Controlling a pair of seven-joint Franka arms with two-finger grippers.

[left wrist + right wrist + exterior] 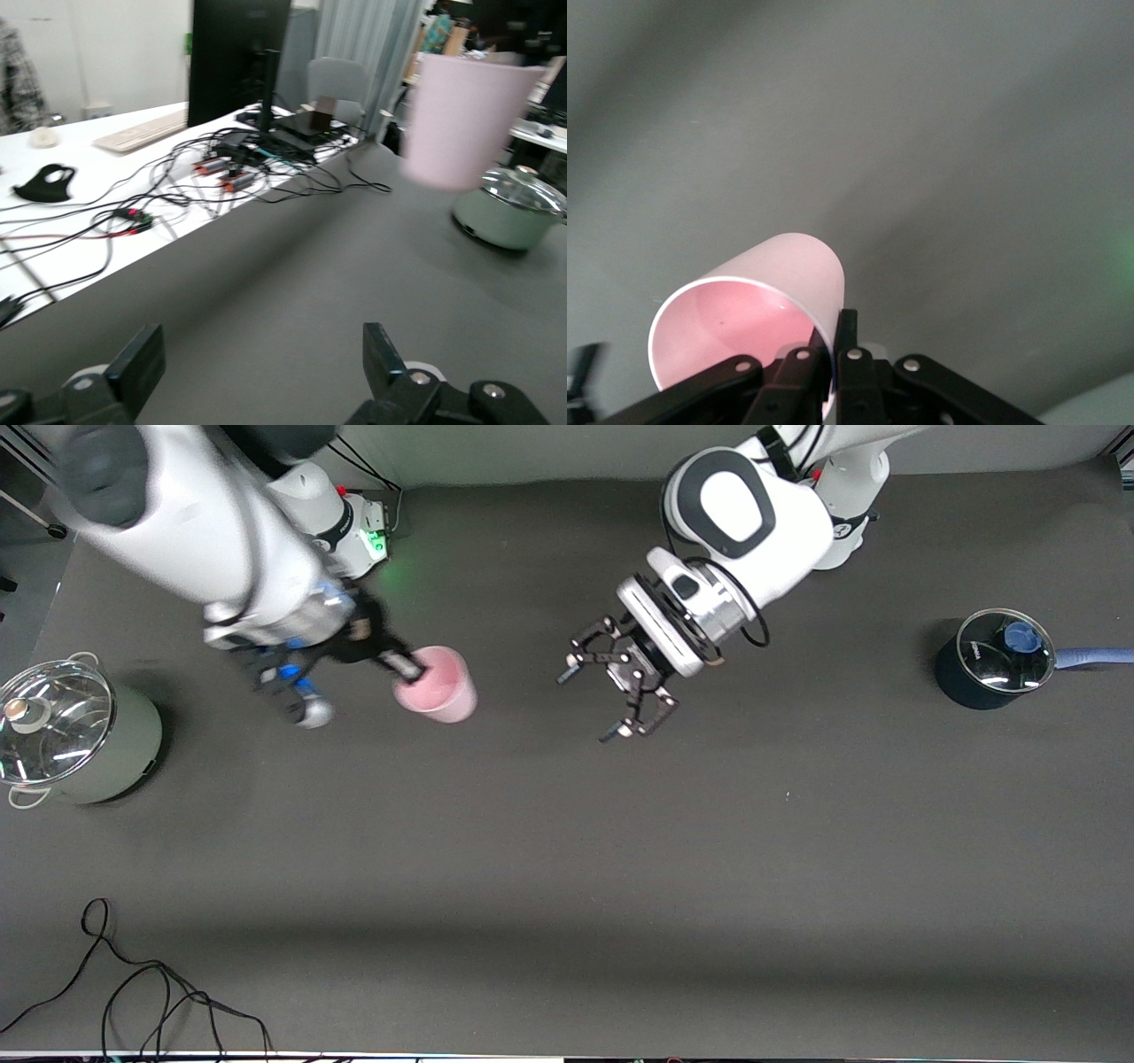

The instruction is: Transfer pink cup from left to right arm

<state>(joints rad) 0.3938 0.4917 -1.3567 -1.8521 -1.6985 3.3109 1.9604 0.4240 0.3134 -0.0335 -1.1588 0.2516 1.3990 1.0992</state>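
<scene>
The right end effector (409,671) pinches the pink cup (436,684) by its rim wall, holding it up over the tabletop (620,850). The left end effector (611,691) hangs beside the cup, open wide and empty. The cup looks light, stiff and a bit slippery, so the rim seems the best place to hold it.

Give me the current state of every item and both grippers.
pink cup: held by its rim, off the table
right gripper: shut on the cup wall
left gripper: open, empty
green pot: glass lid on
dark saucepan: glass lid on
</scene>
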